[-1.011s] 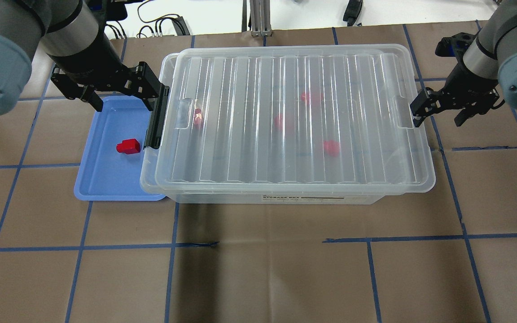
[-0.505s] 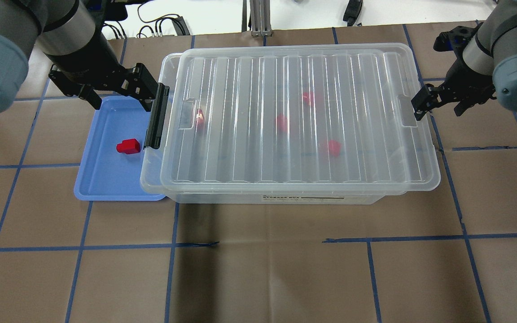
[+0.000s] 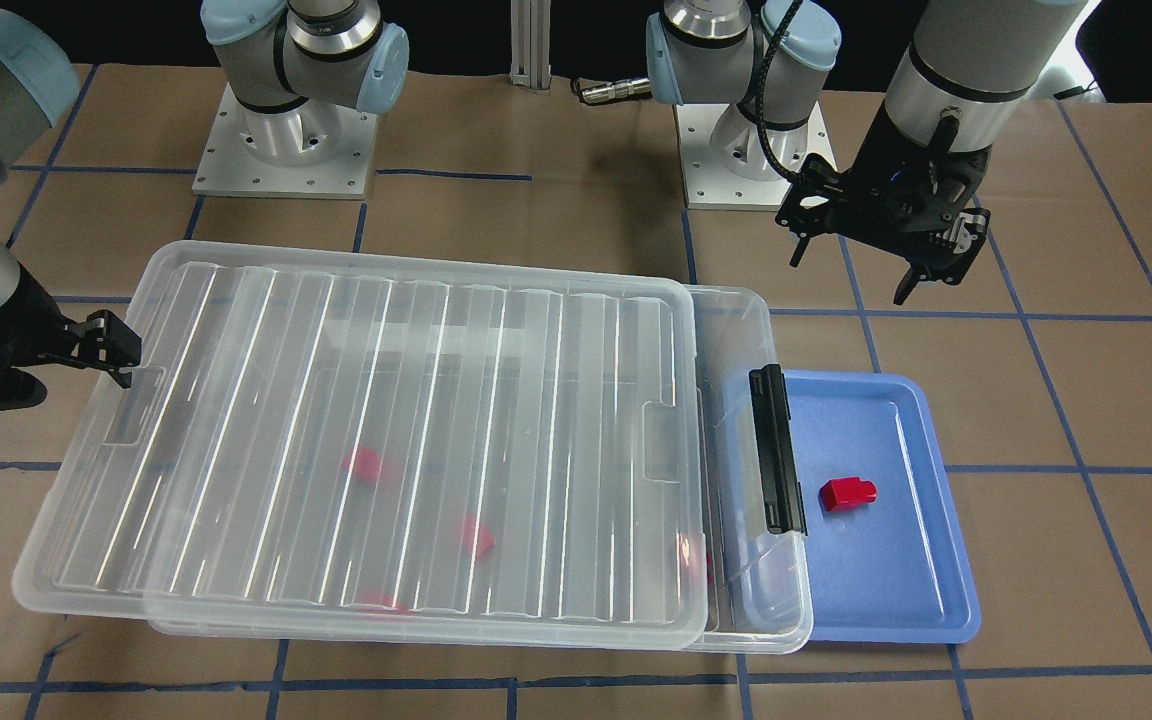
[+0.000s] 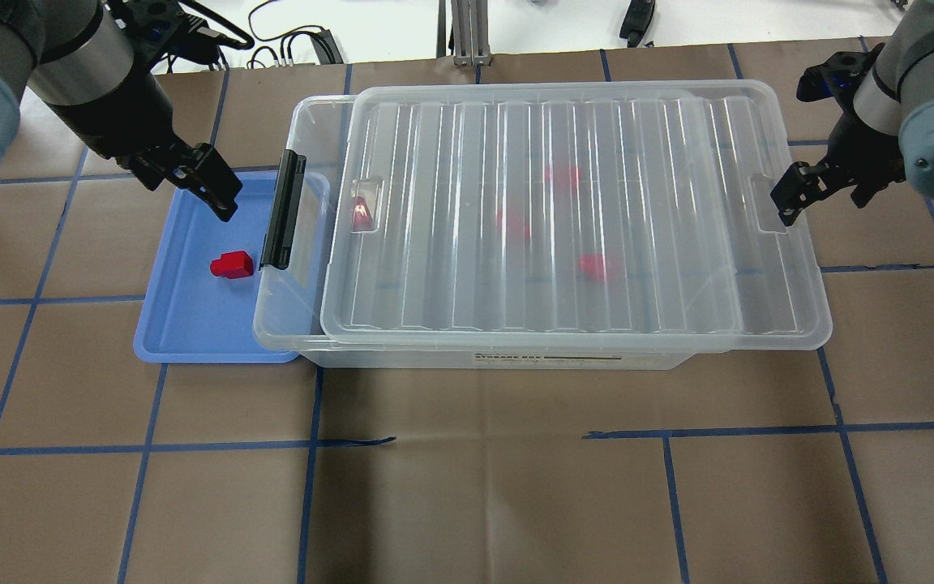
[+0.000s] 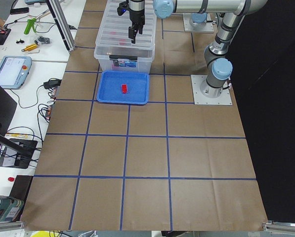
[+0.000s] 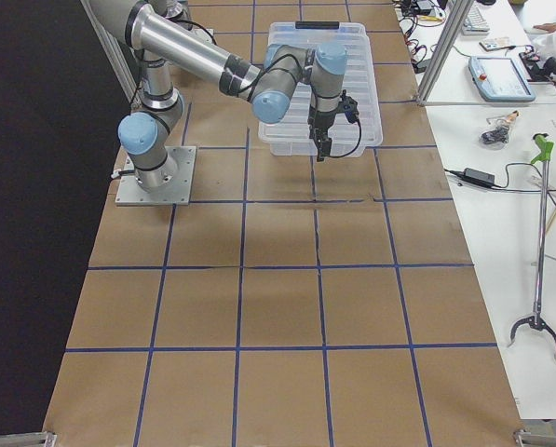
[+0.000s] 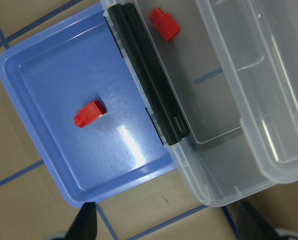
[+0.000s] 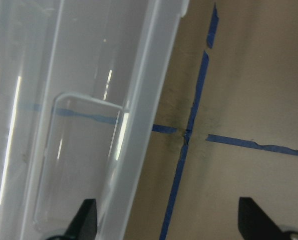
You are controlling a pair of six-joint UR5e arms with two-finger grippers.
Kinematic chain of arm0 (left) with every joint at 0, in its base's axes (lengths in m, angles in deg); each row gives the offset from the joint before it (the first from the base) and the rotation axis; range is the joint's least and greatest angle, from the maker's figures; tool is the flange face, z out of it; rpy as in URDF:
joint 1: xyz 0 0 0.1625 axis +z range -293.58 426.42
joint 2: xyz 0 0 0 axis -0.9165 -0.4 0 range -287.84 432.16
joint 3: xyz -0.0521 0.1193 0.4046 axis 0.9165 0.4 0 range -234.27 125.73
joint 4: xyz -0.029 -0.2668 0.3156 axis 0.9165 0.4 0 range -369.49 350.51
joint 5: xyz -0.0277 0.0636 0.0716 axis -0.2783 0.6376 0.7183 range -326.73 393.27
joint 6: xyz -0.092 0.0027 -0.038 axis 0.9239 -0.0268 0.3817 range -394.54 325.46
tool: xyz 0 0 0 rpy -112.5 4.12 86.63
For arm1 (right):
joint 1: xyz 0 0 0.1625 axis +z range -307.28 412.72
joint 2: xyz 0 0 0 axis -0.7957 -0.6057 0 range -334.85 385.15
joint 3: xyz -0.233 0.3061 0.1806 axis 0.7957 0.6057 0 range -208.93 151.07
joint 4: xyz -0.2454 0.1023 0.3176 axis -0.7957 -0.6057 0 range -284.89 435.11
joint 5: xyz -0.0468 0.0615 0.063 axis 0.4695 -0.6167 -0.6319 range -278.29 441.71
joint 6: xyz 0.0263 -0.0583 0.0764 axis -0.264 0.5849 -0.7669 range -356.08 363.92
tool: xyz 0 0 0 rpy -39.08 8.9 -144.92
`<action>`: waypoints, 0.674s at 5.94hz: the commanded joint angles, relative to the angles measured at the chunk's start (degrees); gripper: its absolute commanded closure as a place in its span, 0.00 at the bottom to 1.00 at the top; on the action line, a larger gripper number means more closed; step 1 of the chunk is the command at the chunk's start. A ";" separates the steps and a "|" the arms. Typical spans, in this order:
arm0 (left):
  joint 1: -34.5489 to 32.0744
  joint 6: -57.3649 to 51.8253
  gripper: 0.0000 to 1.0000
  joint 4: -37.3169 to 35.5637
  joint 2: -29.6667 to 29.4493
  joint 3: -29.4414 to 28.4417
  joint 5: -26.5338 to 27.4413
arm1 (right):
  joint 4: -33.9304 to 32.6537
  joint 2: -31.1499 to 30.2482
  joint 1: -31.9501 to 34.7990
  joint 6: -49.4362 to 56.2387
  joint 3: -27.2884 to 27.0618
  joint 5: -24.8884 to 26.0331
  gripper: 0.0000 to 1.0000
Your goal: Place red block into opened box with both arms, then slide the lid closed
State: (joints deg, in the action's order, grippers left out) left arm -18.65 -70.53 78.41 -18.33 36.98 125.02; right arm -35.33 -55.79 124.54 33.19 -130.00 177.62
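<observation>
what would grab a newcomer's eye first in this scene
The big clear lid sits off-centre on the box, overhanging its end on the robot's right and leaving a gap by the black latch. Beside that gap, one red block lies alone in a blue tray, under the left arm, whose jaws are open.

The clear ribbed lid point(image 4: 572, 211) sits offset on the box point(image 4: 305, 284), baring its black-latched end. One red block point(image 4: 231, 264) lies in the blue tray point(image 4: 183, 316) (several more lie inside the box).
</observation>
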 commanded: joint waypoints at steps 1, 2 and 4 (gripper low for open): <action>6.11 -22.85 0.03 -1.58 -3.79 0.68 0.10 | 0.22 0.00 -3.51 2.72 0.00 1.20 0.00; 8.49 -35.42 0.02 -2.98 -5.47 0.86 0.19 | 0.14 0.00 -4.74 4.21 0.00 1.29 0.00; 9.48 -55.15 0.03 -9.39 -11.69 1.04 0.19 | 0.05 0.00 -8.43 6.06 0.09 1.38 0.00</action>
State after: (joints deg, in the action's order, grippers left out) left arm -9.77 -116.35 71.72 -26.80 37.95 125.16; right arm -35.26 -55.80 117.87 38.29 -129.94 178.97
